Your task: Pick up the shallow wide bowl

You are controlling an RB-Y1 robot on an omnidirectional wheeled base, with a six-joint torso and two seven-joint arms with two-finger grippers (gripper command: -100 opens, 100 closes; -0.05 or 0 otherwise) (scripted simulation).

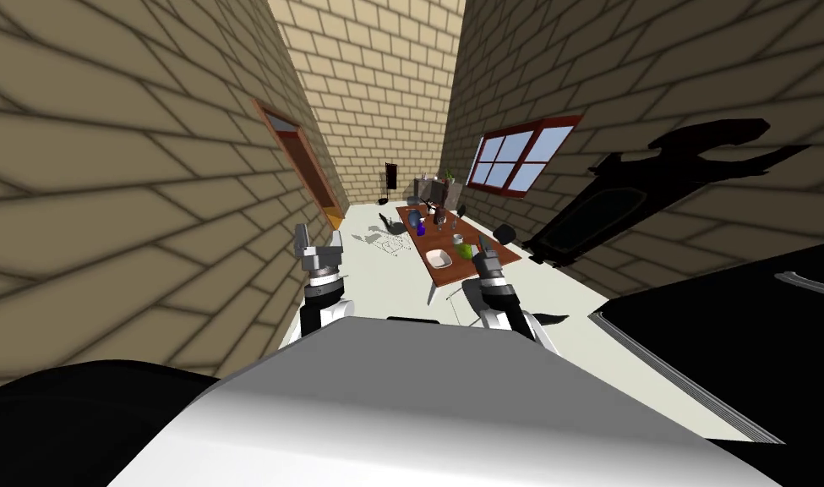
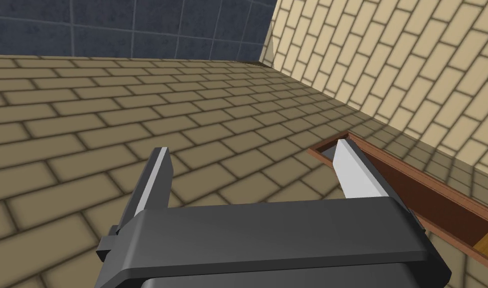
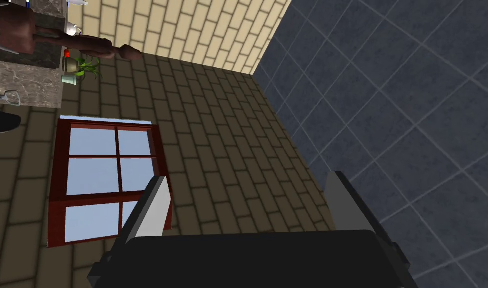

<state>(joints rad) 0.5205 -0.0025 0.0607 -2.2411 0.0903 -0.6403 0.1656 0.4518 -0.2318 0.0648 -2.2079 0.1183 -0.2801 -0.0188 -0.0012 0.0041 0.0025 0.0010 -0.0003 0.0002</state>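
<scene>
Head camera facing distant table [image 1: 462, 267], window [image 1: 520, 161] shared with right wrist

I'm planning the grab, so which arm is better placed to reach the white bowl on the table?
Right, probably. The right arm is more in line with the bowl on the table, which is still far off; the left arm is off by the wall, farther away. Both jaws are open.
</scene>
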